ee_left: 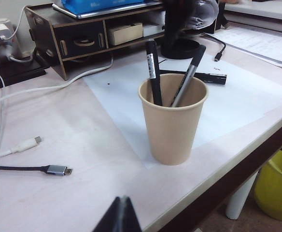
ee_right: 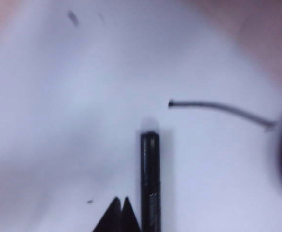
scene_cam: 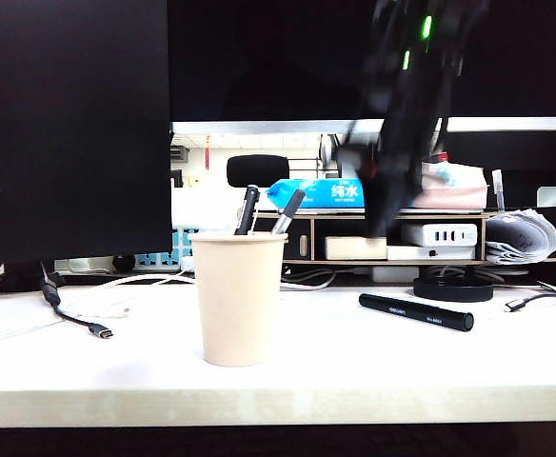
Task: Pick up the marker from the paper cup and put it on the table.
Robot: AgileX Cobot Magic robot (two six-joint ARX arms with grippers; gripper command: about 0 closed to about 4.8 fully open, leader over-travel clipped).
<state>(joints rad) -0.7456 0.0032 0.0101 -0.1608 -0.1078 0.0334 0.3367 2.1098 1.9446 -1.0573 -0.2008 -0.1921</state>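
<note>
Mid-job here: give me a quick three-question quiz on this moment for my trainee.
1. True or false: the marker lies flat on the table, outside the cup.
2. How many pens stand in the cup: A one, B two, C three?
3. Fill in: the right gripper, beside the marker, is ____, holding nothing.

Key: 1 true. 2 B, a black pen and a grey pen. 3 shut. The left gripper, near the table's front edge, is shut too.

Right pincer [ee_right: 120,208] closed, raised; left pincer [ee_left: 121,212] closed, raised too.
</note>
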